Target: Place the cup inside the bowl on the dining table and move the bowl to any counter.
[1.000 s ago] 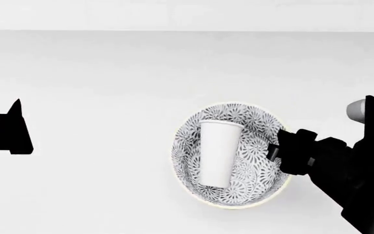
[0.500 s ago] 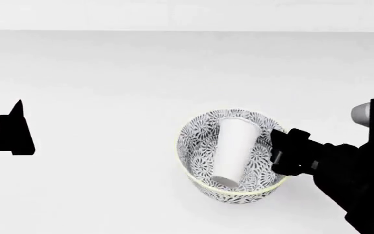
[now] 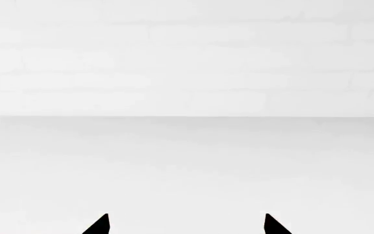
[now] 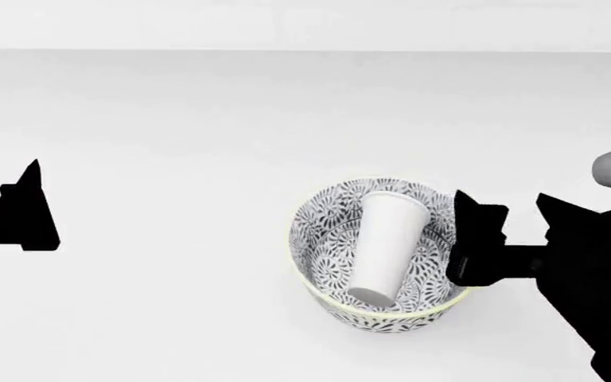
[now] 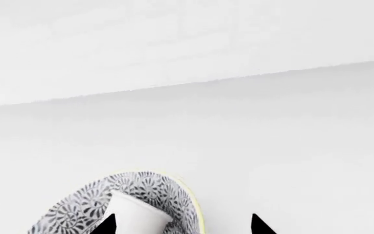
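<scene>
Cup [image 4: 387, 248] and bowl [image 4: 323, 231] sit together on the white table [image 4: 178, 119]: the plain white tumbler lies tilted inside the patterned bowl, its wide mouth up against the far wall and its narrow base down toward the near rim. The bowl rests toward the right of the head view, its pale yellowish rim showing along the near edge. The right claw [image 4: 479, 243] is at the bowl's right side, its dark body overlapping the rim there; in the right wrist view the two finger tips [image 5: 105, 225] stand well apart at the picture's edge, one beside the cup [image 5: 135, 214] over the bowl [image 5: 76, 214] and the other out over bare table [image 5: 271, 146], so the rim lies between them, but I cannot tell whether they grip it. The left claw [image 4: 28, 208] hangs well away at the far left, over bare table; in the left wrist view its pointed tips [image 3: 99, 225] are spread apart with nothing between them, facing the table [image 3: 187, 165] and a pale brick wall [image 3: 187, 58] beyond.
</scene>
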